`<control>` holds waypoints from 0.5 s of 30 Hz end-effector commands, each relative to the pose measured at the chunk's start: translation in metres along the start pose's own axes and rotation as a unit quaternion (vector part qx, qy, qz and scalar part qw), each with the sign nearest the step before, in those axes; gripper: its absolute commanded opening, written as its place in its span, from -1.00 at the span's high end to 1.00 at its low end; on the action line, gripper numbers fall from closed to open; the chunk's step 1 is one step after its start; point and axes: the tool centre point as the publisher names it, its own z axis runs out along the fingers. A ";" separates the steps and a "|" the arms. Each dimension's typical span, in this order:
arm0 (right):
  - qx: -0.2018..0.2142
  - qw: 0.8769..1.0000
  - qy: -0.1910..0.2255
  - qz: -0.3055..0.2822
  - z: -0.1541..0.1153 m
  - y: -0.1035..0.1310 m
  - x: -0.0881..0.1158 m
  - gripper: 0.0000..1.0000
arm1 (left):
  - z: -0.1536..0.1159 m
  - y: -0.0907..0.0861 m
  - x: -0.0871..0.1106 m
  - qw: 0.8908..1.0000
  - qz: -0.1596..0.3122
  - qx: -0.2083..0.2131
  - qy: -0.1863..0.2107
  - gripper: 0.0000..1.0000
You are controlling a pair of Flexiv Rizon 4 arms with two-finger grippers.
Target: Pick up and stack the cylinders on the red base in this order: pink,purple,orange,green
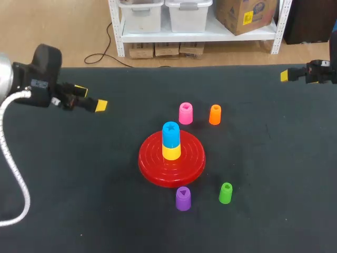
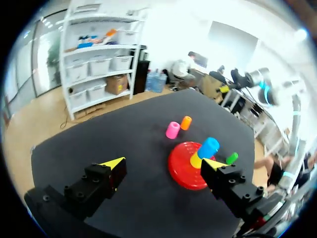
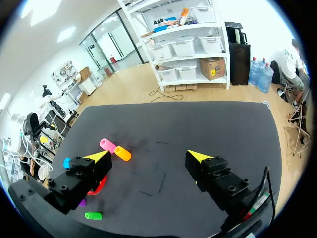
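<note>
Well ahead of the left gripper (image 2: 162, 163), near the rim of the red base (image 2: 179, 168), the pink cylinder (image 2: 172, 130) stands upright on the table with the orange cylinder (image 2: 185, 122) just beside it. This gripper and the right gripper (image 3: 148, 157) both hang with fingers spread wide and nothing between them, each well apart from every cylinder. The base carries a yellow cylinder (image 1: 171, 152) with a blue cylinder (image 1: 170, 133) on top.

Pink comes first in the order, so I judge fetching it to be the step in hand. To do it well:

- Come down from above and straddle pink squarely.
- Keep the finger nearest orange clear of it.
- Close on pink's sides.
- Lift higher than the blue top before crossing to the base.

The purple cylinder (image 1: 182, 198) and green cylinder (image 1: 225, 193) stand on the base's other side from pink.
</note>
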 end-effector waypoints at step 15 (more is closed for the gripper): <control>0.000 1.000 0.000 0.000 0.000 0.000 0.000 -1.00 | -0.009 -0.018 0.012 0.941 0.174 0.261 -0.125 -1.00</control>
